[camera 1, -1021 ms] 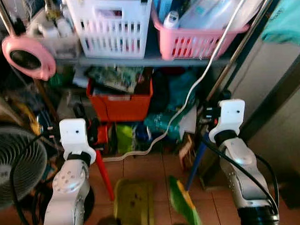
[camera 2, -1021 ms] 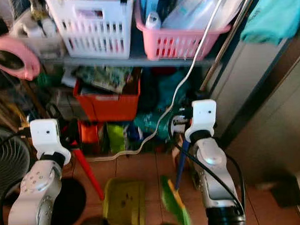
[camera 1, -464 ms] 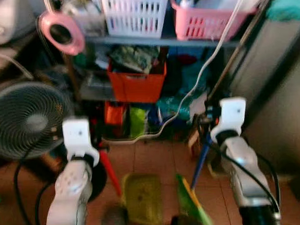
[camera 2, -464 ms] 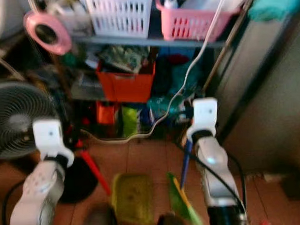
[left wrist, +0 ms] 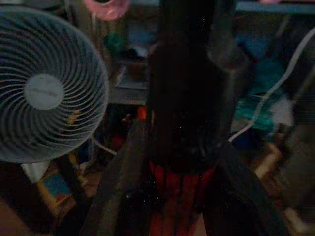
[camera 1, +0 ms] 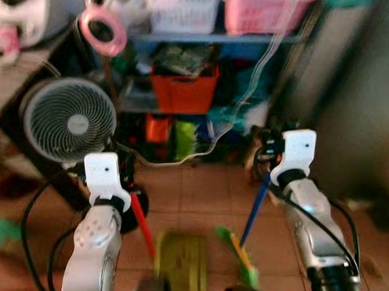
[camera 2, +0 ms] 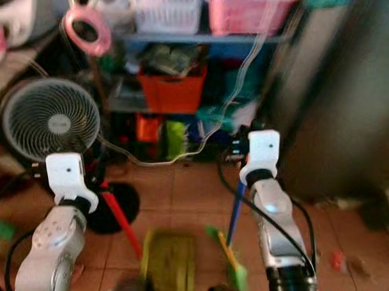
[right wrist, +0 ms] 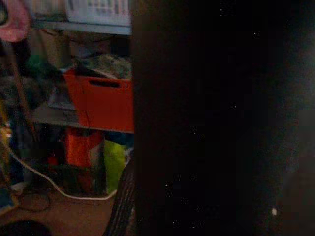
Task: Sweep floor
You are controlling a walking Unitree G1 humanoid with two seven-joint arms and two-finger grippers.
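Note:
A yellow-green dustpan (camera 1: 181, 262) with a red handle (camera 1: 141, 223) hangs low over the tiled floor (camera 1: 196, 193). My left gripper (camera 1: 123, 180) is shut on the top of that handle; in the left wrist view its fingers (left wrist: 117, 189) flank the red handle (left wrist: 181, 196). A broom with a blue handle (camera 1: 254, 208) and green bristles (camera 1: 240, 262) stands beside the dustpan. The blue handle rises to my right gripper (camera 1: 266, 161), which is shut on it. In the right wrist view a dark shaft (right wrist: 206, 123) stands close before the camera.
A floor fan (camera 1: 69, 121) on a black base (camera 2: 113, 209) stands at the left. Straight ahead is a cluttered shelf with an orange bin (camera 1: 185, 93), a pink round mirror (camera 1: 103, 30) and a hanging white cable (camera 1: 244, 99). A grey panel (camera 1: 353, 101) bounds the right.
The whole picture has shifted: the shelf now sits higher and farther off, and the fan has come fully into view at the left. Both arms keep their hold and pose.

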